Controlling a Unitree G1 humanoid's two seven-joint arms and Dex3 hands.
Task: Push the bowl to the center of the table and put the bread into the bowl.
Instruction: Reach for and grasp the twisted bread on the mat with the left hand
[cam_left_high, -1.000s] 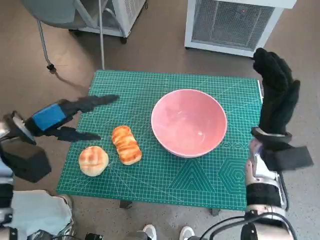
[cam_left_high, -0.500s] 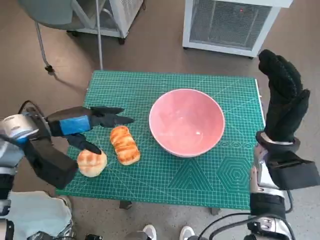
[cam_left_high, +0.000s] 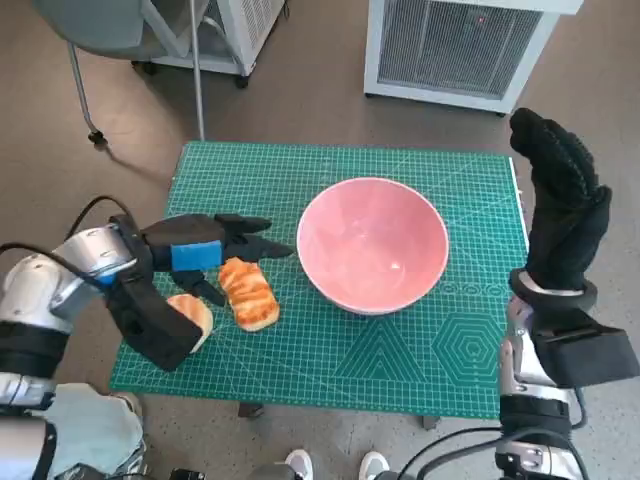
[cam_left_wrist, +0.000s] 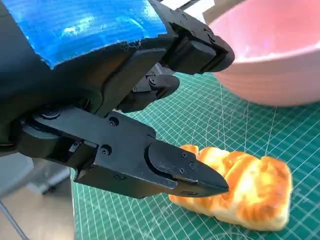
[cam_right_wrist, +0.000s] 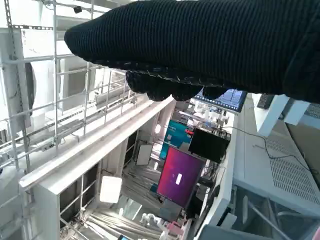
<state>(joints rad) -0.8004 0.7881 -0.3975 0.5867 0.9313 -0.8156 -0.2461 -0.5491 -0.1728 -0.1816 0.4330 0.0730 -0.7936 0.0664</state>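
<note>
The long golden-brown bread loaf (cam_left_high: 250, 291) lies on the green gridded cutting mat (cam_left_high: 400, 350), left of the round pink bowl (cam_left_high: 373, 243) at mid-mat. The black left hand (cam_left_high: 205, 251) hovers over it, fingers apart, empty. A round bun (cam_left_high: 195, 312) sits beside. The gloved right hand (cam_left_high: 562, 212) is raised off the mat's edge, fingers together. A white vented cabinet (cam_left_high: 460, 45) stands on the brown floor beyond.

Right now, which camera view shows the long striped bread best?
The left wrist view: the long striped bread lies close and sharp under the left hand. The head view shows it small, beside the pink bowl. The right wrist view misses it.
</note>
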